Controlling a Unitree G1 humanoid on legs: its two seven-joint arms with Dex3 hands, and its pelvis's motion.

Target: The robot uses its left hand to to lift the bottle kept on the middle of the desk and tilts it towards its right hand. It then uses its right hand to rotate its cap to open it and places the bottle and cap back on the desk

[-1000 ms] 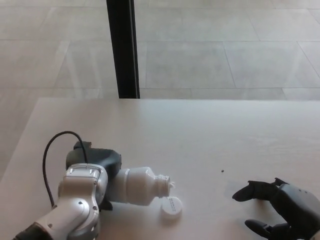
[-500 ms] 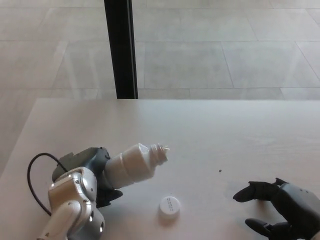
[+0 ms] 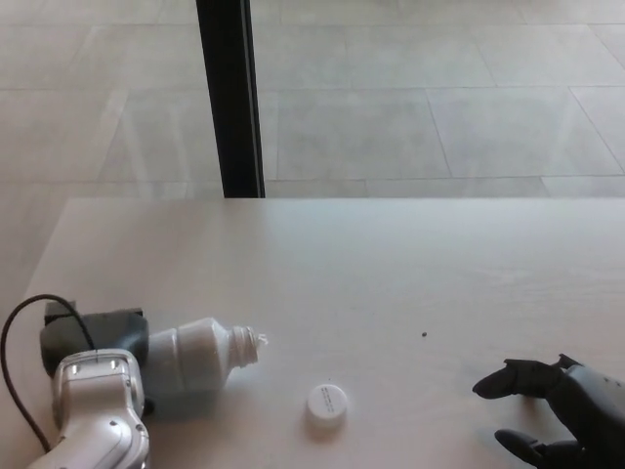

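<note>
My left hand (image 3: 98,342) is shut on the white bottle (image 3: 195,357) at the near left of the desk. The bottle is tilted, its open neck pointing right and slightly up, and its lower part is hidden behind my silver wrist. The white cap (image 3: 326,404) lies flat on the desk, apart from the bottle and to its right. My right hand (image 3: 562,415) rests at the near right corner, open, fingers apart and holding nothing.
The pale wooden desk (image 3: 391,274) spans the view, with a small dark speck (image 3: 424,335) near its middle. A black vertical post (image 3: 229,98) stands beyond the far edge on a tiled floor. A black cable (image 3: 15,342) loops off my left wrist.
My left hand has carried the bottle leftward and nearer, away from the cap. The cap stays on the desk. The right hand has shifted slightly right.
</note>
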